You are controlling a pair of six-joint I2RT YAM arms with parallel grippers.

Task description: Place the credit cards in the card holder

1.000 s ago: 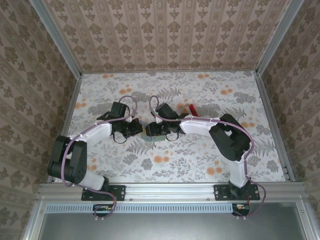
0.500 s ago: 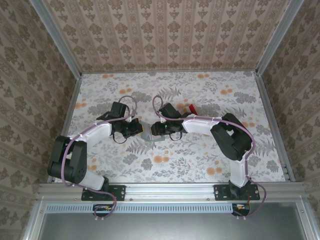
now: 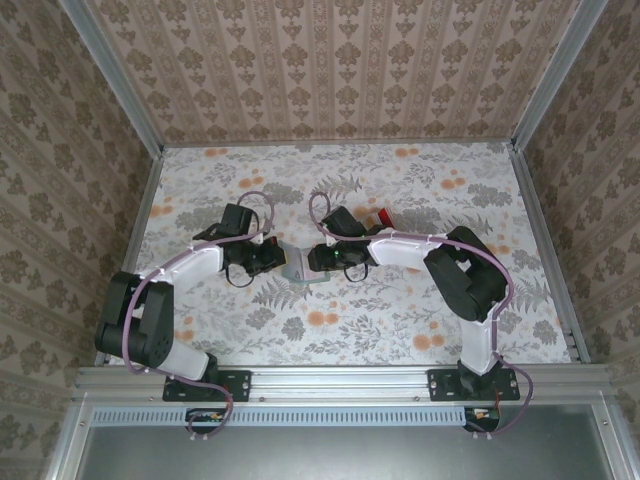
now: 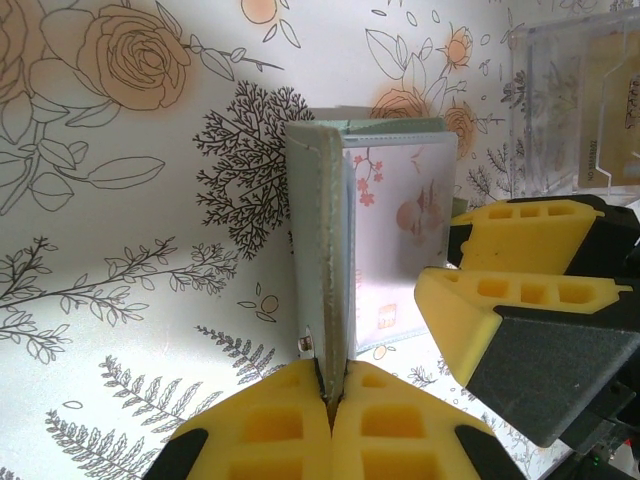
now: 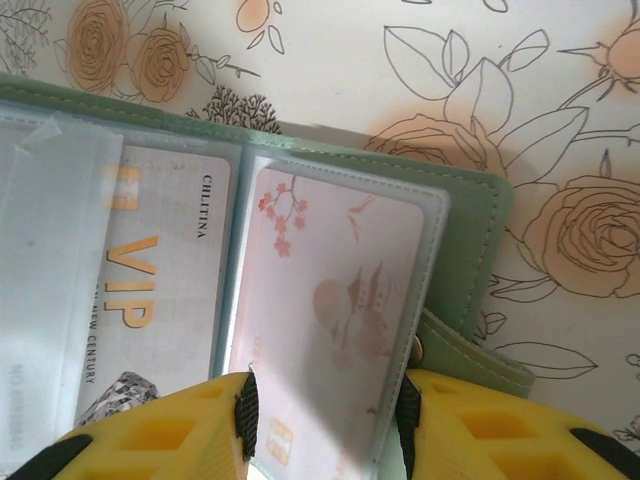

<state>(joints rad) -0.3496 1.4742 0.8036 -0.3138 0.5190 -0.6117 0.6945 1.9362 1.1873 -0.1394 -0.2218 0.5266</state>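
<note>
The sage-green card holder (image 3: pixel 297 268) lies open between my two grippers at the middle of the table. My left gripper (image 4: pixel 337 400) is shut on the edge of its cover (image 4: pixel 315 230) and holds that flap upright. A pale pink card (image 5: pixel 330 300) sits inside a clear sleeve of the holder (image 5: pixel 470 230). A white VIP card (image 5: pixel 150 290) fills the sleeve beside it. My right gripper (image 5: pixel 325 420) is open, one finger at each long edge of the pink card. A red card (image 3: pixel 383 214) lies behind the right arm.
A clear plastic tray (image 4: pixel 570 110) with a yellowish card in it stands just beyond the holder, close to my right gripper's fingers (image 4: pixel 520 225). The two grippers (image 3: pixel 280 258) (image 3: pixel 318 258) are a short way apart. Flowered tabletop stretches out on all sides, walled at the back and sides.
My right gripper has drawn back a little to the right, uncovering the holder in the top view. The left arm has not moved.
</note>
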